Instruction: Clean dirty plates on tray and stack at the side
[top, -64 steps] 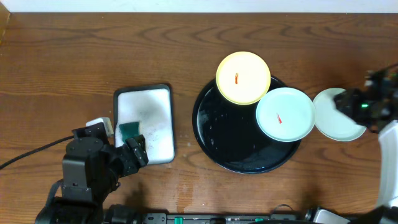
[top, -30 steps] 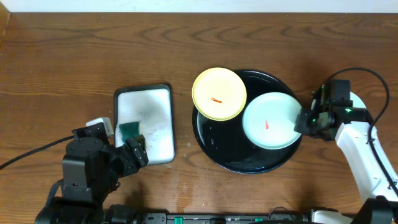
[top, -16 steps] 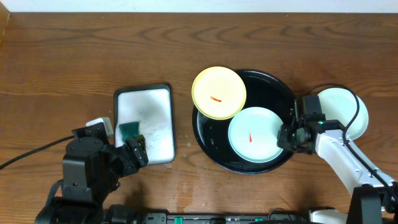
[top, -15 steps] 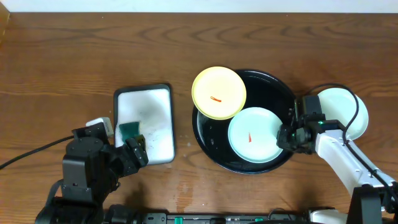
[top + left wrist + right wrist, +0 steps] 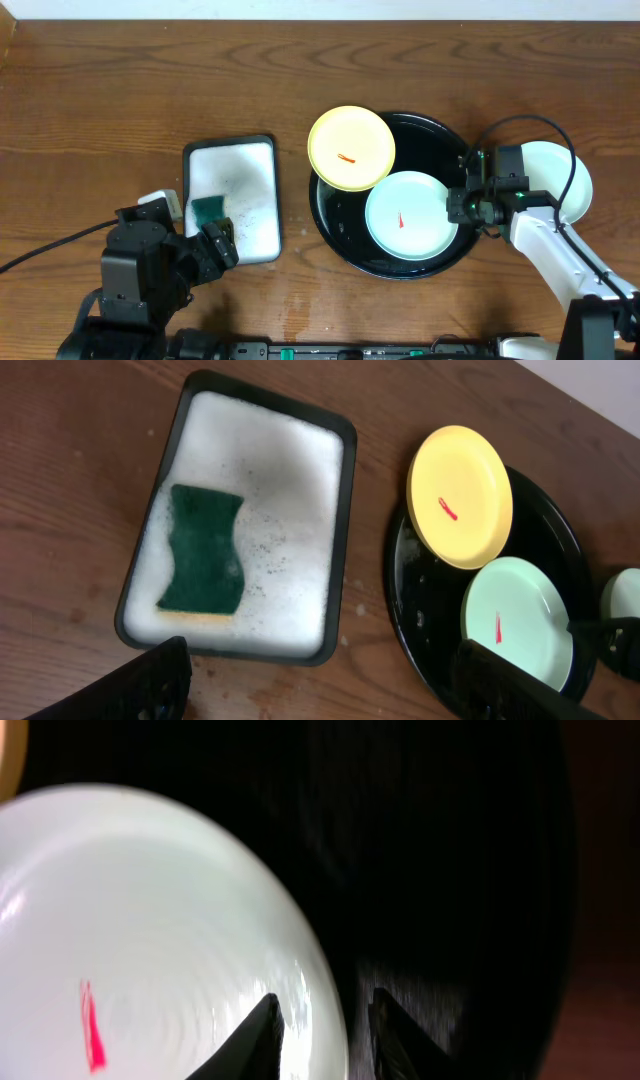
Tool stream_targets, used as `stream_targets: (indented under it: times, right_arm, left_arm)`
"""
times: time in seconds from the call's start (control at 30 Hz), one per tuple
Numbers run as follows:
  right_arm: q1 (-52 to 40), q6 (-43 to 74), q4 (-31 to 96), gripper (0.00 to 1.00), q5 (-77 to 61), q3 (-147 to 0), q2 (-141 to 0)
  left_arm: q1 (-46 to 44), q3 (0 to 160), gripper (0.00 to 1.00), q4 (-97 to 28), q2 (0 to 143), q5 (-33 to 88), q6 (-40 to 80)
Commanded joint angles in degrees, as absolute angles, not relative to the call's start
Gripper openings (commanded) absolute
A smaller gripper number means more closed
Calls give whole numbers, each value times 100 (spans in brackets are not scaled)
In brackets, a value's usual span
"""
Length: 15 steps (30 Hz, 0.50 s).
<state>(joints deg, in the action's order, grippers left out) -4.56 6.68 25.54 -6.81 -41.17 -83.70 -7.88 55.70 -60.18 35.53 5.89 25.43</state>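
My right gripper stands narrowly open around the right rim of a pale mint plate with a red smear, which lies in the black tray. The yellow plate lies over the tray's far-left rim. My left gripper is wide open.

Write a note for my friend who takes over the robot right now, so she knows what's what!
Left gripper: open, empty, hovering by the soapy white tray; green sponge lies in the foam, untouched.
Right gripper: slightly open, jaws either side of the rim of the mint plate, not clamped.
Plates: yellow plate overhangs the upper-left rim of the black tray; that mint plate lies inside it; both show red smears. Second mint plate sits on the table right of the tray, partly hidden.
Done: nothing visibly washed.
Left: scrub each plate, stack them at the side.
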Motion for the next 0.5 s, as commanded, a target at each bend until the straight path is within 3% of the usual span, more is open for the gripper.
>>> stream_targets:
  times: [0.0,0.07,0.23,0.43,0.47]
  right_arm:
    - [-460,373,2226,26,-672,-4211,-8726]
    - [-460,373,2102,24,-711,-4211,-8945]
    - [-456,436,2047,3,-711,-4211,-9155]
    - [-454,834,2128,1,-714,-4211,-9137]
    - [-456,834,2171,1,-714,-4211,-9137]
  left_arm:
    - [-762,5649,84,-6038,3548,602,2574]
    - [-762,5649,84,-6042,3548,602,2574]
    - [-762,5631,83,-6160,3570,589,2342]
    - [-762,5181,77,-6243,3844,-152,2320]
    - [-762,5083,72,-6202,3929,-246,2357]
